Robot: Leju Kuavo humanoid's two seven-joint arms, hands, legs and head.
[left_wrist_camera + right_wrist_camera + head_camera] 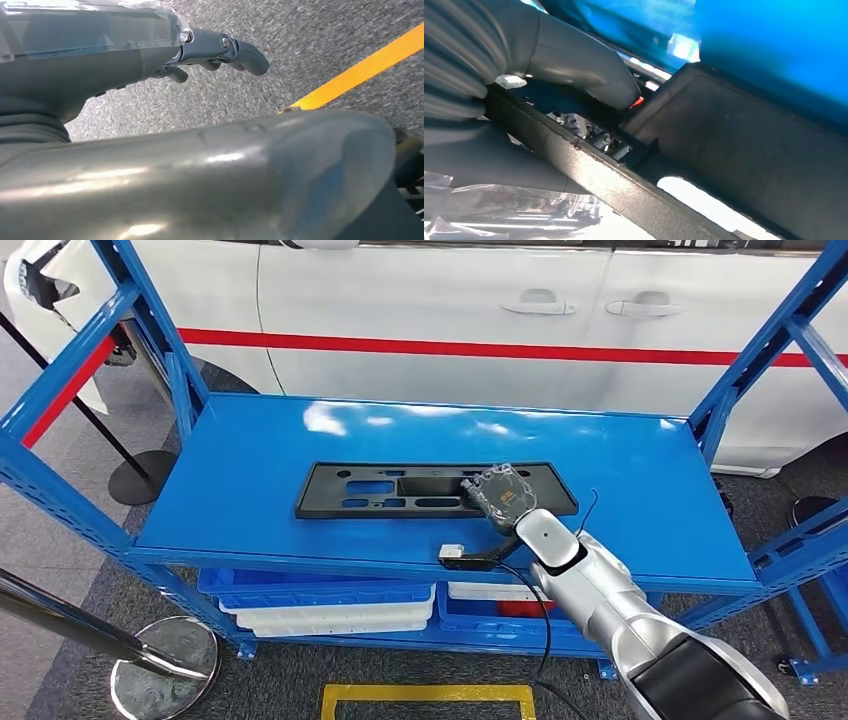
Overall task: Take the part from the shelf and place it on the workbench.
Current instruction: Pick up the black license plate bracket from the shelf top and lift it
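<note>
A long, flat black part [380, 490] with several cut-outs lies along the middle of the blue shelf board [250, 450]. My right hand [500, 492] sits on its right half, the silver arm reaching in from the lower right. In the right wrist view the grey thumb [589, 70] pushes into an opening of the part [744, 150]. The part's rim bar runs between the thumb and the fingers, so the hand grips it. My left hand [165, 55] hangs over grey carpet, fingers loosely extended and holding nothing.
A white car [450, 300] with a red stripe stands close behind the shelf. Blue uprights [150, 330] frame both ends. Blue and white bins [330, 605] sit on the level below. A stanchion base [165, 670] and a yellow floor marking [430, 700] lie in front.
</note>
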